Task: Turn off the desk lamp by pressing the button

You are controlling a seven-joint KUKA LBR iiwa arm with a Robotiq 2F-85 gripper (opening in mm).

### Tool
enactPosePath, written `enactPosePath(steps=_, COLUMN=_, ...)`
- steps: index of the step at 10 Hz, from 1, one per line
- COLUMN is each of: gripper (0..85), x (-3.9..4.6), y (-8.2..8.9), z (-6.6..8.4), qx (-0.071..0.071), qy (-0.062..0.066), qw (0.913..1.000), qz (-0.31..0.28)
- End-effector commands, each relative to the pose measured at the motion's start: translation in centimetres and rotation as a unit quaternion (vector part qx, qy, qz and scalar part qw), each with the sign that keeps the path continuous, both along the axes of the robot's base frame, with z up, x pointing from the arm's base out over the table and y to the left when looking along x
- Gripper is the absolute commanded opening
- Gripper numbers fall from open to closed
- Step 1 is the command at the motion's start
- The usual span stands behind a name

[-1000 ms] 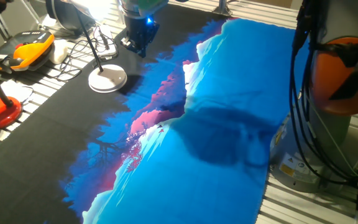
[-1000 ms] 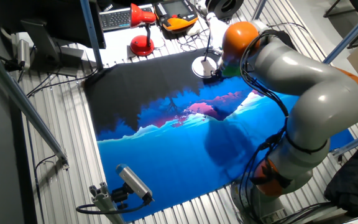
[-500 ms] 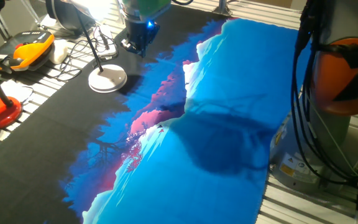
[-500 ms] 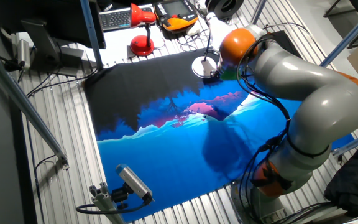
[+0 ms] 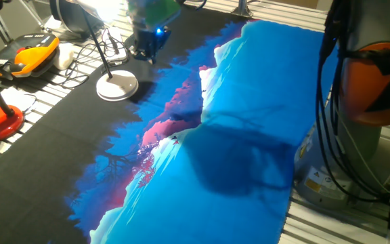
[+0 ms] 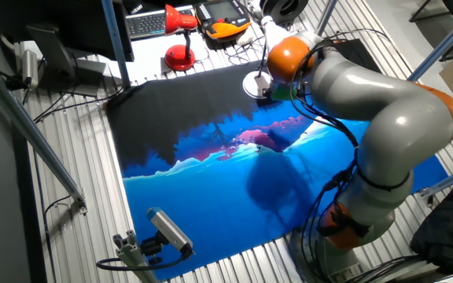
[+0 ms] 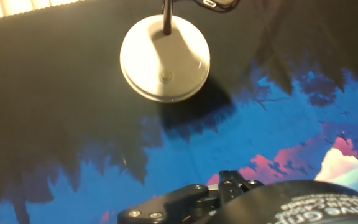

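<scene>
Shifted nearer desk lamp (image 7: 165, 58) at desk's far edge; my gripper (image 5: 144, 49) hovers beside base (fingers closed).

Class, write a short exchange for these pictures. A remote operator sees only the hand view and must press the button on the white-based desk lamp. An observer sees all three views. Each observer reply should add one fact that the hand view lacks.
Operator: I see the desk lamp, its round white base and the button on it. The head is out of my frame. Is it lit?
Observer: Yes. In one fixed view the head glows bright white.
Operator: Is the gripper over the base?
Observer: No. In that fixed view the gripper sits off to one side of the base, apart from it. Its fingers are closed.
</scene>
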State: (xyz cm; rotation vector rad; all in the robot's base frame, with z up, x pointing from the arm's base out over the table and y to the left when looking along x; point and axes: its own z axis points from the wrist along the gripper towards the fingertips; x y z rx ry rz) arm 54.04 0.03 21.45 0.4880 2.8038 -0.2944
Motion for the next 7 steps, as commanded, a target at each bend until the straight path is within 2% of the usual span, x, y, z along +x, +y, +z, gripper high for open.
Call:
enactPosePath(steps=1, gripper=0.0, x=0.43, y=0.2, z=-0.6, qx=-0.004, qy=-0.001, qw=1.0, qz=-0.005)
enactPosePath(steps=3, gripper=0.0, x=1.35, y=1.0, z=-2.8, qx=-0.02, qy=-0.011, qw=0.9995, qz=-0.021)
enactPosePath(steps=4, gripper=0.0, x=1.7, y=1.5, z=-4.4, qx=-0.039, qy=-0.019, qw=0.9985, qz=-0.033)
enactPosePath(steps=7, gripper=0.0, x=2.75, y=1.7, z=-6.0, qx=-0.04, qy=-0.021, qw=0.9981, qz=-0.042)
